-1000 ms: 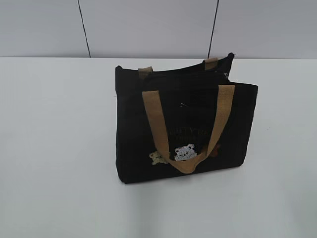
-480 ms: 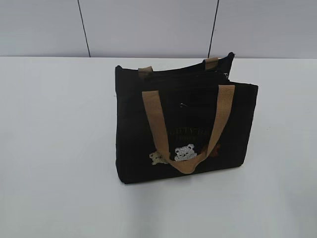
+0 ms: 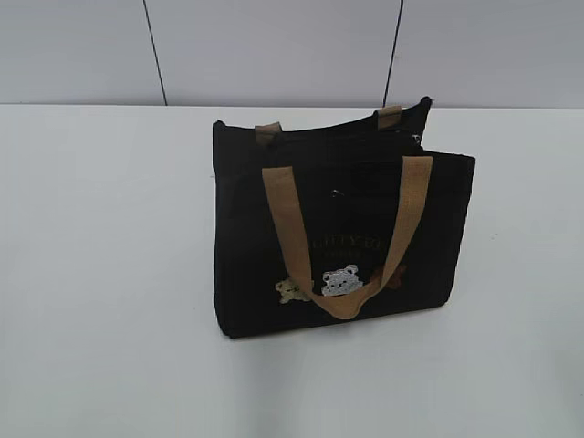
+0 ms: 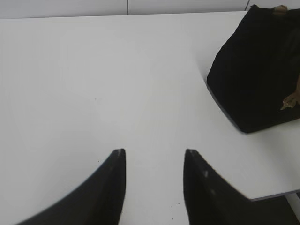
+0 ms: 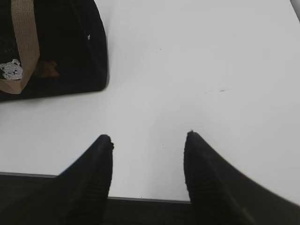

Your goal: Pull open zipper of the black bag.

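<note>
The biggest thing I have in front of me is the white table [image 3: 100, 274], which fills nearly all of the exterior view below a pale panelled wall [image 3: 274, 46]. On it, a little right of the middle, stands the black bag [image 3: 265, 246], upright and slightly turned, its front face toward me. One tan handle [image 3: 283, 219] hangs down over that front in a loop, and the stubs of the second handle [image 3: 267, 133] show at the back edge. Along the top runs the zipper [image 3: 365, 128], a dark line I can barely separate from the fabric; I cannot tell how far it is closed. Low on the front sit the small bear patches [image 3: 341, 280] under faint gold lettering [image 3: 351, 245]. From my left wrist view, the left gripper [image 4: 153, 154] hovers over bare table with its jaws parted about halfway and nothing between them, the bag well off to its right. My right gripper [image 5: 149, 137] is likewise spread about halfway and empty, near the table's edge, with the bag away to its left.
</note>
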